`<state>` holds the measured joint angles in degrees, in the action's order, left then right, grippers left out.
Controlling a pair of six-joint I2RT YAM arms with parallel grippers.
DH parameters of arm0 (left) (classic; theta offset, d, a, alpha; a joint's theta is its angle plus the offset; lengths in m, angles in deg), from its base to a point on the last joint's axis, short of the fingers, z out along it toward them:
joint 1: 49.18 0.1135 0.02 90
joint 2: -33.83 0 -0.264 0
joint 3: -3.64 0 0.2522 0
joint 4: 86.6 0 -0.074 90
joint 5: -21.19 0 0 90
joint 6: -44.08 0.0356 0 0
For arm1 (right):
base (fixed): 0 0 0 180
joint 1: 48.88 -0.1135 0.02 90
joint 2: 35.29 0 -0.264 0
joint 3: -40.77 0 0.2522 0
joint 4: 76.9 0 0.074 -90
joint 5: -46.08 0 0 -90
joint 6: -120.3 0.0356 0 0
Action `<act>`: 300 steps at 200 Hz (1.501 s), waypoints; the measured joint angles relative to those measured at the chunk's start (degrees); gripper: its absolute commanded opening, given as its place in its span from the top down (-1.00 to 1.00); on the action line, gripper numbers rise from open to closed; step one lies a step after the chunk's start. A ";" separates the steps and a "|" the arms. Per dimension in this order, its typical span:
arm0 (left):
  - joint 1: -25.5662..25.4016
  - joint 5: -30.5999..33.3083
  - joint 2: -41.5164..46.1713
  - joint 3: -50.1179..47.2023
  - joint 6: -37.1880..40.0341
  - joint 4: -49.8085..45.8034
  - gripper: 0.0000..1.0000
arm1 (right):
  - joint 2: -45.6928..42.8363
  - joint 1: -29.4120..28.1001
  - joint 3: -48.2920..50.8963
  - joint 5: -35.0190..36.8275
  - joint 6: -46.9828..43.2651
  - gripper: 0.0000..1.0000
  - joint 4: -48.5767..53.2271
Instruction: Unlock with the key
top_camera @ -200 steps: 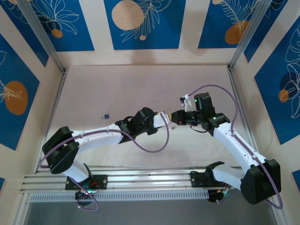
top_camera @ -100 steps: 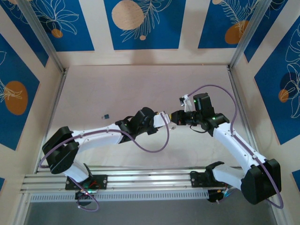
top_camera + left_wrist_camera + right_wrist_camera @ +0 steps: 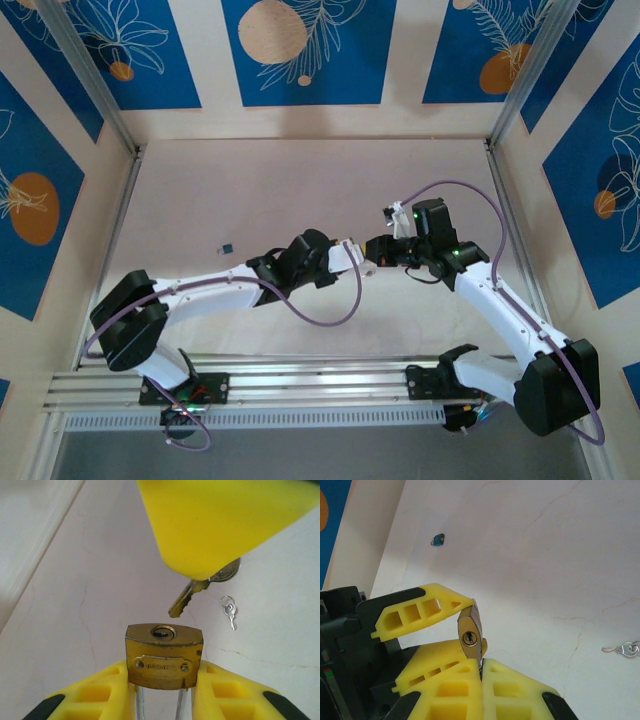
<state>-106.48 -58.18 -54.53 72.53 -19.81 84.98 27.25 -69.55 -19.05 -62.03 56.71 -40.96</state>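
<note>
A pale, faintly cracked table (image 3: 250, 190) is seen, boxed in by walls with blue leaf-patterned panels (image 3: 300, 60). Over its middle the two grippers are found nose to nose. The brass padlock (image 3: 164, 655) is clamped by its body in the left gripper (image 3: 163, 680), whose yellow jaws are parted only as far as the lock's width, keyhole (image 3: 162, 632) facing outward. The right gripper (image 3: 481, 667) is pressed fully shut, and the key (image 3: 183, 600) is pinched in it, blade angled at the keyhole, tip just short, not inserted. A small spare key on a ring (image 3: 229, 611) is spotted lying on the table beyond, and a tiny blue object (image 3: 438, 540) well apart.
</note>
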 measured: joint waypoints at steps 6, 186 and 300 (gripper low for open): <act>-0.04 0.00 0.00 0.00 0.02 0.00 0.45 | 0.00 0.00 0.00 -0.02 0.00 1.00 0.00; -0.37 0.15 0.00 0.55 0.50 -0.44 0.49 | 0.00 -0.74 0.02 -0.31 -0.44 1.00 -0.09; -1.33 0.37 0.02 0.94 1.44 -3.02 0.55 | 0.68 -1.11 0.02 -0.50 -1.16 1.00 0.39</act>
<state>-107.81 -57.80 -54.51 73.47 -18.37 81.97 27.93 -70.66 -19.03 -62.53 55.55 -40.57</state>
